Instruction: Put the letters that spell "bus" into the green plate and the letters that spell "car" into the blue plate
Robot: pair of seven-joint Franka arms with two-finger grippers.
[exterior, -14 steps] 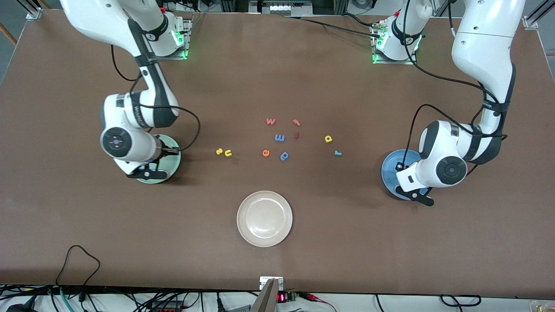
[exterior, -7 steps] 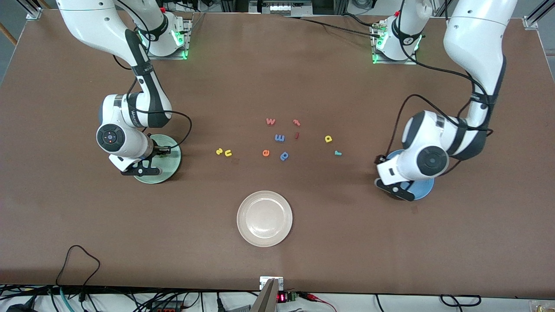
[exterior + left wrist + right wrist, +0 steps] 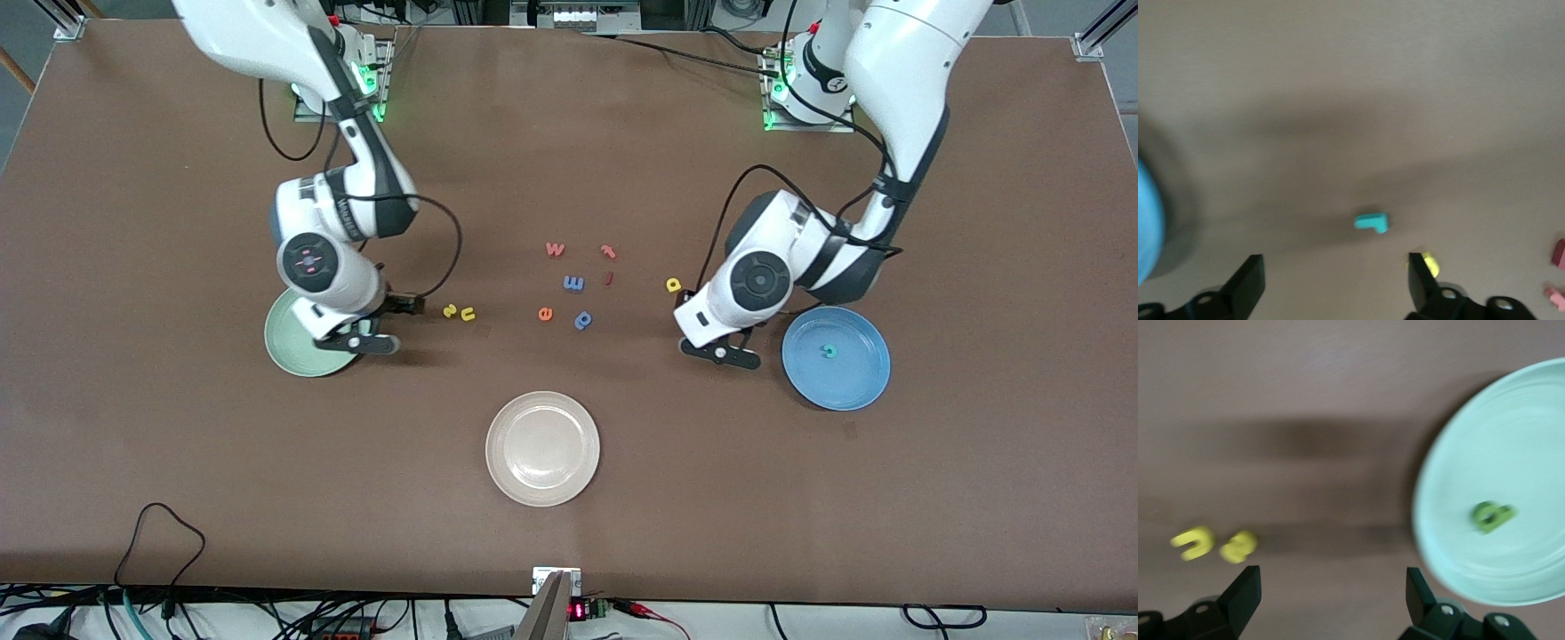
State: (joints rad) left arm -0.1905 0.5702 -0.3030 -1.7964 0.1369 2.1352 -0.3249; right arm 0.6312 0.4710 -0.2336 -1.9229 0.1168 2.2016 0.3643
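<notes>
Brown tabletop (image 3: 569, 160) action: both grippers are hanging wide open and empty. Left gripper (image 3: 1338, 283) is lining up over the teal r (image 3: 1372, 222); right gripper (image 3: 1333, 600) is eyeing the yellow s (image 3: 1238, 547) and u (image 3: 1193, 542). The c (image 3: 829, 351) is sitting in the blue plate (image 3: 858, 382), the b (image 3: 1491, 516) in the green plate (image 3: 1538, 440).

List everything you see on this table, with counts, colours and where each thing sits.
Plates: three; green plate toward the right arm's end, blue plate toward the left arm's end, white plate nearest the front camera.
Letters in plates: two; dark green letter in the green plate, teal c in the blue plate.
Yellow letters: three; s and u beside the green plate, a toward the blue plate.
Teal r: one, under the left gripper.
Middle cluster: six; red letters, blue m, blue p, orange e.
Grippers: two, black-fingered; right gripper open beside the green plate, left gripper open.
</notes>
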